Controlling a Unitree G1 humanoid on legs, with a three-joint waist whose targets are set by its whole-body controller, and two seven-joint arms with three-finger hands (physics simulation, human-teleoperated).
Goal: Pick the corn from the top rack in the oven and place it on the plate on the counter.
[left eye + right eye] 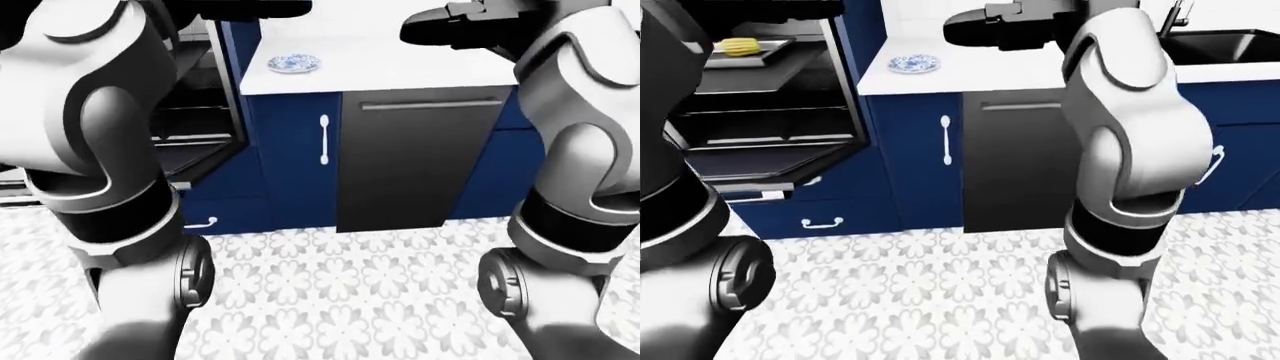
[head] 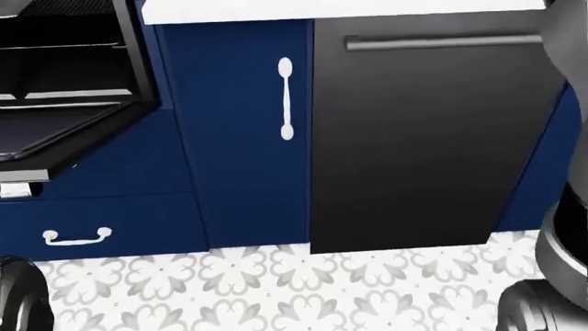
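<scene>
Left-eye view: blue-patterned round plate (image 1: 294,63) sits near left edge of white table (image 1: 400,64), ready for drop-off; both arms raised.

Right-eye view: yellow corn (image 1: 740,46) lies on tray on oven's top rack (image 1: 750,56), ungrasped; right hand (image 1: 1010,22) up over table, looks unclenched and empty; left hand's state can't tell.

Head view: cabinets, open oven and parts of the arms, no hands.

The left arm (image 1: 90,127) hides most of the oven (image 1: 770,112); both hands run off the top edge, grip unreadable.
</scene>
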